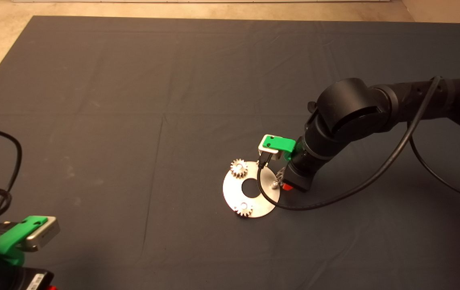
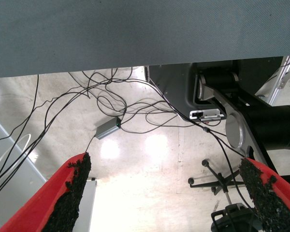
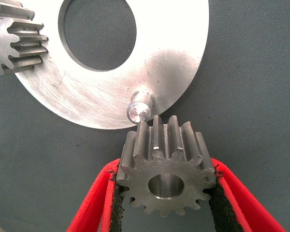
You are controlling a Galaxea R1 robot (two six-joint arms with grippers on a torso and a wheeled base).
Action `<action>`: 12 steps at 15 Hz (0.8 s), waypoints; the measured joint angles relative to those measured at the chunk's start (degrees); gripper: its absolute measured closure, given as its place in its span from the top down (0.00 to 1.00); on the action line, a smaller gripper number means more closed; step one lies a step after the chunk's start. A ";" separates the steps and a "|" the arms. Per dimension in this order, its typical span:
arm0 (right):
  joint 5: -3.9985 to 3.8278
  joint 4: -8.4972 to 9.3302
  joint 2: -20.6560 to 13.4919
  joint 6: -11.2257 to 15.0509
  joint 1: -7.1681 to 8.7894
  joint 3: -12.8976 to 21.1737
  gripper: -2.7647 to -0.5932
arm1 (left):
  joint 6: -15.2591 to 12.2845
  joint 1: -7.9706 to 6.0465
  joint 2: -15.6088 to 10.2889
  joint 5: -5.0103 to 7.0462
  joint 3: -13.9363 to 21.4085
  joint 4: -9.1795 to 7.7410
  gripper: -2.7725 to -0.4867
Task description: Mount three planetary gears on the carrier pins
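Observation:
The shiny carrier disc (image 1: 230, 189) lies on the mat right of centre. Two planetary gears sit on its pins, one at the far left rim (image 1: 238, 167) and one at the near rim (image 1: 244, 209). The third carrier pin (image 1: 274, 185) stands bare at the right rim. My right gripper (image 1: 284, 183) hangs just right of that pin, shut on a darker grey gear (image 3: 164, 169) held between its red fingers (image 3: 232, 198). In the right wrist view this gear hovers beside the bare pin (image 3: 139, 108), its hole off the pin. The left gripper (image 2: 166, 203) waits open at the lower left.
A black cable (image 1: 334, 197) loops from the right arm down over the mat near the disc. More cables (image 1: 0, 201) lie at the left edge. The left wrist view shows the floor beyond the mat with wires and a stand.

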 joint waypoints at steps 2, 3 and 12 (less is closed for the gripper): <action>0.02 -0.01 0.00 0.00 0.00 0.00 0.21 | 0.00 0.00 0.00 0.00 0.00 -0.13 0.74; 0.01 -0.01 0.01 0.00 0.00 0.00 0.21 | 0.00 0.00 -0.02 0.00 0.00 -0.22 0.74; 0.00 -0.41 0.32 -0.02 -0.02 0.00 0.21 | 0.00 0.00 -0.22 0.00 0.00 -0.46 0.74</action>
